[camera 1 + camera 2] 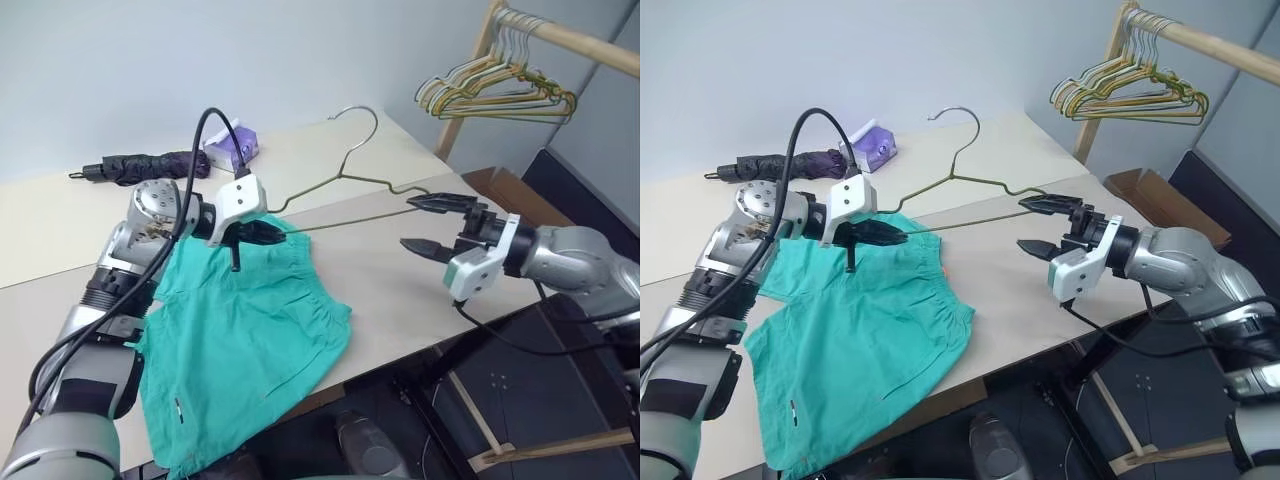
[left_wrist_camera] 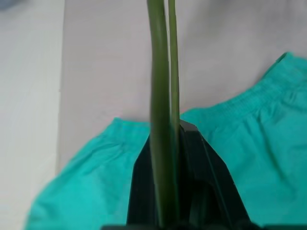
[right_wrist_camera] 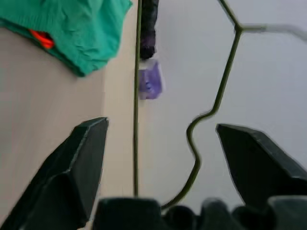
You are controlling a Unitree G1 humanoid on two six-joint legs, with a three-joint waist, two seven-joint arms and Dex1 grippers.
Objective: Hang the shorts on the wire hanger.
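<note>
The left gripper [image 1: 262, 233] is clamped on one end of the wire hanger [image 1: 345, 180], the two green wires running up between its closed fingers in the left wrist view, and it holds the hanger raised off the table [image 1: 400, 260] with the hook at about 12 o'clock. The right gripper [image 1: 428, 224] stands with its jaws wide apart and empty; the hanger's far shoulder bend sits in the gap between them, not touching either finger as far as the right wrist view shows. The shorts [image 1: 250, 340] lie flat on the table at roughly 7 o'clock from the left gripper, waistband nearest it, one leg hem trailing toward the table's near edge — nothing is threaded through the hanger yet. Judged handling: the hanger is light and springy and will pivot or twist if held at one end only, so a second hold at the far shoulder would steady it. The shorts are soft, limp and light; they will sag and bunch when lifted, and are best pinched at the gathered waistband, where the fabric is thickest. A folded umbrella [image 1: 140, 166] and a purple packet [image 1: 232, 148] lie at the table's far side, at about 11 o'clock, well apart from the work. Spare hangers [image 1: 500, 90] hang on a wooden rack [image 1: 580, 42] at 2 o'clock.
</note>
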